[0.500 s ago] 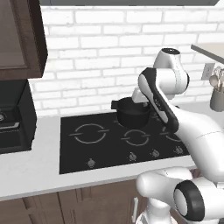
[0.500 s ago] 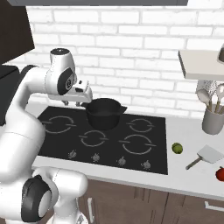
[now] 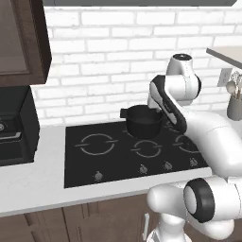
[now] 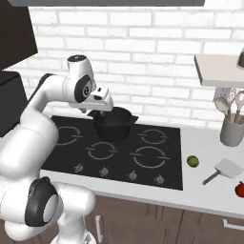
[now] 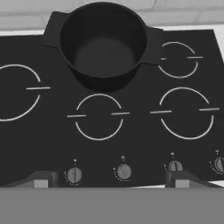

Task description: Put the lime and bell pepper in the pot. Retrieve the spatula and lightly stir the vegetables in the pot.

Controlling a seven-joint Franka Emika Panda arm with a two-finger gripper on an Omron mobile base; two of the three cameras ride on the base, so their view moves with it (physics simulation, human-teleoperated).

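spread claw (image 5: pixel 108 178) hovers over the black cooktop (image 5: pixel 39 144) before the round matte black pot (image 5: pixel 103 43); the right base view adds the green lime (image 4: pixel 192 161), pale grey spatula (image 4: pixel 223 170) and red bell pepper (image 4: pixel 240 189) near the desk's (image 4: pixel 200 193) front edge.

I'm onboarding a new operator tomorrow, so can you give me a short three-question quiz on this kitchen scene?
1. True or false: the pot already holds the lime.
2. Which lies nearest the utensil holder on the counter? A) spatula B) pot C) stove knobs
3. Fill in: the gripper hangs above the cooktop with its jaws ____.

Key
1. False: the pot is empty; the lime sits on the counter right of the cooktop.
2. A: the spatula lies just in front of the holder, with the bell pepper beside it.
3. Open, holding nothing.
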